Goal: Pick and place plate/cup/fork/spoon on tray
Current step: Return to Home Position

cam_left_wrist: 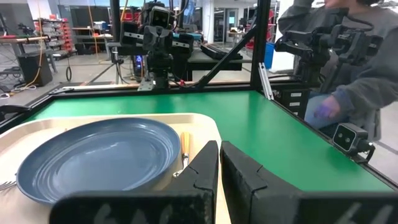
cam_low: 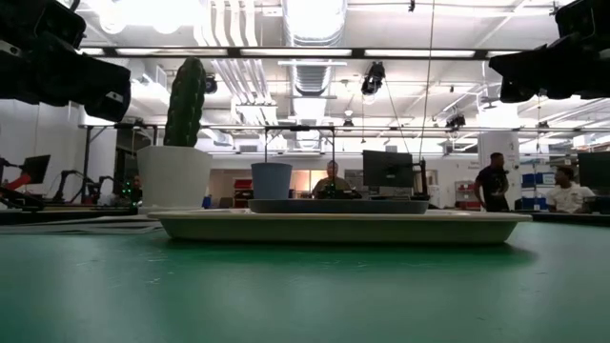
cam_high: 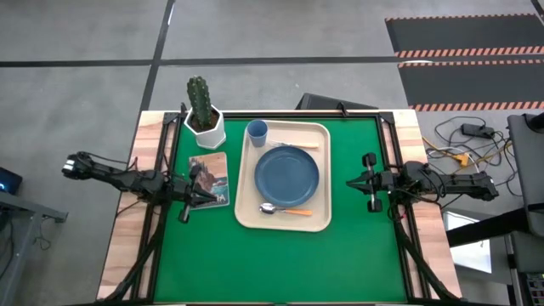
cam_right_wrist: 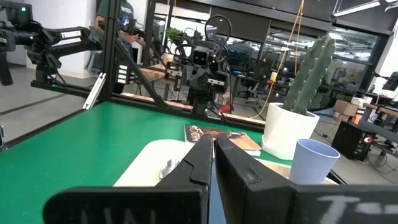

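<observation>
The beige tray (cam_high: 283,223) lies in the middle of the green table. On it rest the dusty-blue plate (cam_high: 287,170), the blue cup (cam_high: 257,132) upright at its far left corner, the spoon (cam_high: 285,209) along its near side and the fork (cam_high: 304,144) just beyond the plate. In the left wrist view the plate (cam_left_wrist: 99,155) and the spoon's orange handle (cam_left_wrist: 185,146) show. My left gripper (cam_high: 204,190) is shut and empty, left of the tray. My right gripper (cam_high: 350,181) is shut and empty, right of the tray.
A cactus in a white pot (cam_high: 204,115) stands at the table's far left, with a small book (cam_high: 210,178) lying between it and my left gripper. A person (cam_left_wrist: 348,68) sits beyond the table's front edge. Bare green table shows near the front edge.
</observation>
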